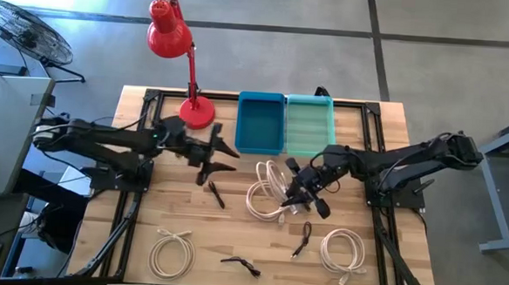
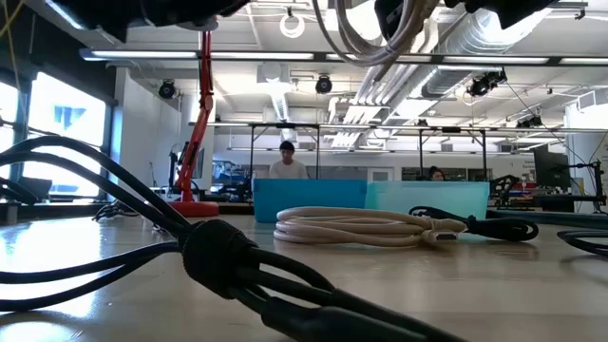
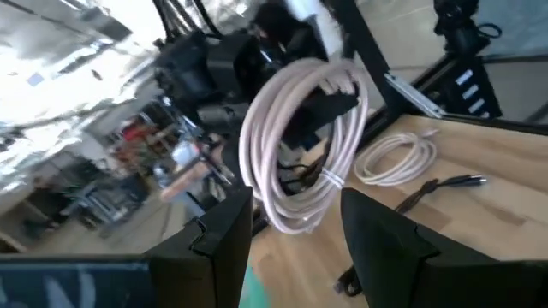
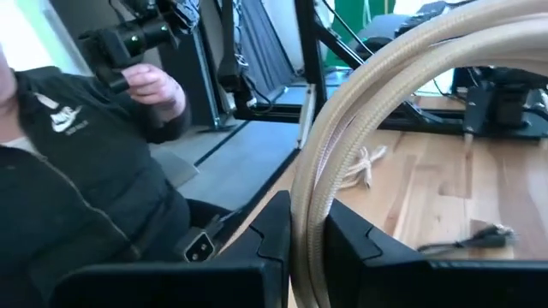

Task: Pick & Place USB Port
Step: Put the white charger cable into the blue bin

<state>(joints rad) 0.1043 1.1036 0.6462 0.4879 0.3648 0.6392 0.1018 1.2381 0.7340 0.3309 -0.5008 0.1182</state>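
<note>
A coiled beige USB cable (image 1: 273, 177) hangs in the air at the table's middle, in front of the bins, with my right gripper (image 1: 300, 195) shut on it. The left wrist view shows this coil (image 3: 300, 145) dangling ahead. My left gripper (image 1: 221, 156) is open, up off the table to the left of the coil, pointing level toward it with nothing between its fingers (image 3: 224, 244). A second beige coil (image 2: 361, 228) lies flat on the tabletop under the held one. My right gripper pinches the coil's bundled strands (image 4: 310, 224) between its two fingers, coming roughly level from the table's right side. The fingers lie across the strands. The coil is lifted clear of the table, and its loops (image 3: 295, 201) hang slack below the hold.
A blue bin (image 1: 261, 122) and a teal bin (image 1: 309, 124) stand at the far middle, with a red lamp (image 1: 177, 47) to their left. More beige coils (image 1: 172, 248) (image 1: 345, 252) and black cables (image 1: 215, 194) (image 1: 241, 264) (image 1: 302, 241) lie nearer. A person (image 4: 77, 180) stands beyond the table.
</note>
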